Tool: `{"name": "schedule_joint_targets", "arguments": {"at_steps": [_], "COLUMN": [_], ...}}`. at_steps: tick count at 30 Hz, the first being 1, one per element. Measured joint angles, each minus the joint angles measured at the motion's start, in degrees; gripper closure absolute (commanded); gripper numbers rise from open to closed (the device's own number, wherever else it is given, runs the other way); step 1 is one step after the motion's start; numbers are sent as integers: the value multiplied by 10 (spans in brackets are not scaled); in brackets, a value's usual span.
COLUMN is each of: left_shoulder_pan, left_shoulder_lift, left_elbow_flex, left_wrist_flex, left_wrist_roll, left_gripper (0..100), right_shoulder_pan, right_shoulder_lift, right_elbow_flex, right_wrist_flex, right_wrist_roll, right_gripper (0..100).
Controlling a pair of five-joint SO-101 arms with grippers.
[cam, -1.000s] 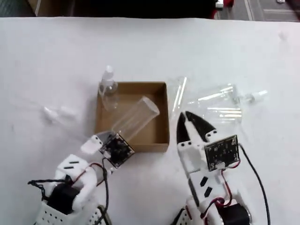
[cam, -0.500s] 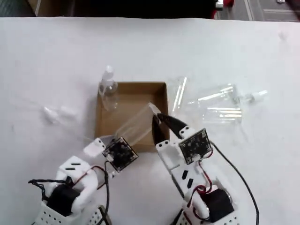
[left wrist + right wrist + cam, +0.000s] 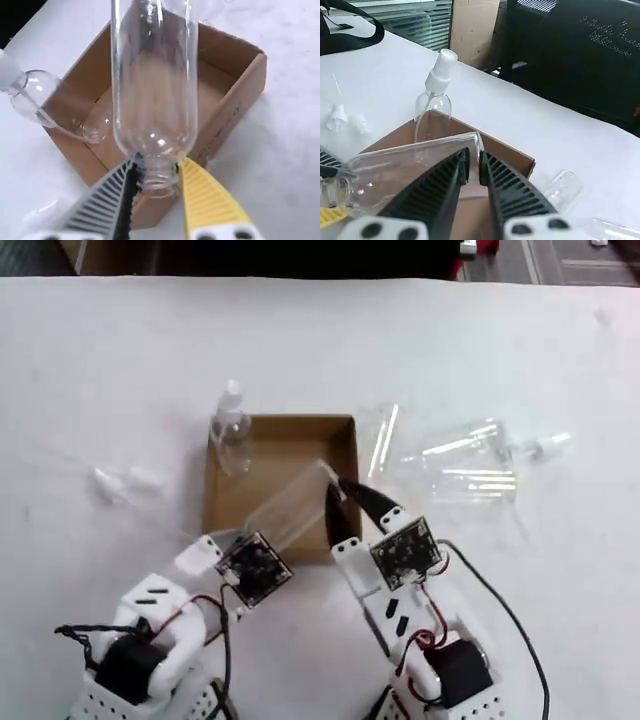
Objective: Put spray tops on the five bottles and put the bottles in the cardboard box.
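bottle held over box

bottle (image 3: 288,506) is clamped at the neck by left gripper (image 3: 156,172) and slanted over cardboard box (image 3: 290,445). right gripper (image 3: 472,156) is drawn to a narrow slit at the bottle's base, nothing seen between. capped bottle (image 3: 231,428) is stood at the box's 11 o'clock corner.
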Motion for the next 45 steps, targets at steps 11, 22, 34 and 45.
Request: {"name": "schedule_joint_targets", "arguments": {"at_steps": [11,22,34,45], "left_shoulder_pan": [5,40,46,132], "left_shoulder_lift": [-11,-4,-2,-4], "left_elbow_flex": [-107,-18,18,4], "left_wrist_flex": [-4,-67,-84,-8], "left_wrist_roll": [0,0,-33,-59], "left_gripper": [976,972,972,976], "right_shoulder_pan": [-1,115,52,28], "right_shoulder_lift": [0,7,-2,-1], "right_elbow_flex": [41,-78,-236,-144], "right_wrist_flex": [7,111,250,149], "right_wrist_roll": [2,1,-33,-4], "right_gripper": [982,982,982,982]}}
